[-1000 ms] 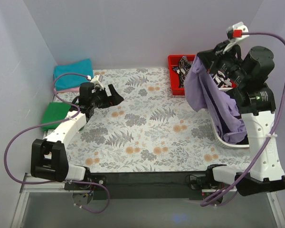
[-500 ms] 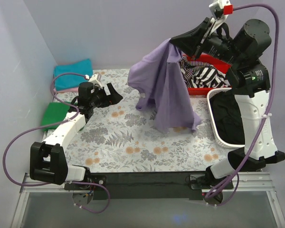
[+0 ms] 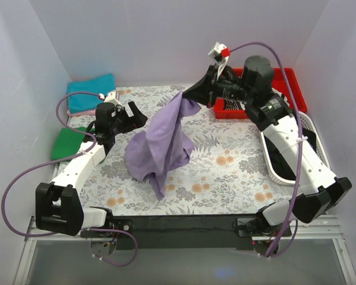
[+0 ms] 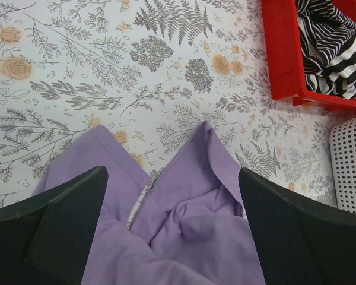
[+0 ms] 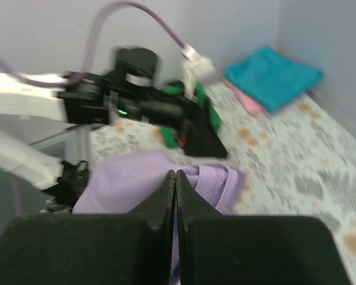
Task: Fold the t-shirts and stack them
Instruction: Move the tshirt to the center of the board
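At the desk's (image 3: 225,178) far-left corner a teal t-shirt (image 3: 92,92) lies folded on a pink one (image 3: 77,111), of which only an edge peeks out. A green folded t-shirt (image 3: 68,142) sits alone near the left edge. These look like finished pieces, parked clear of the working area.

The left end effector (image 3: 137,114) hovers just left of the lavender t-shirt (image 3: 160,145), its fingers (image 4: 65,219) spread wide apart and holding nothing. The left wrist view looks obliquely at purple folds, so it seems poised to take a second hold once the cloth settles.

The lavender t-shirt is half on the desk and half in the air. Its lower part is heaped in a crumpled mound near the desk's centre, and its upper part rises in a taut ridge to the right. The right end effector (image 3: 191,95) causes that slant: its fingers are pressed together, pinching the top edge of the cloth, as the right wrist view confirms. Holding one edge high probably lets the garment hang open for spreading flat.

At the far-right corner a red bin (image 3: 285,77) holds striped cloth (image 3: 231,104). Along the right edge a white basket (image 3: 313,133) contains something dark (image 3: 279,157); both are likely supply.
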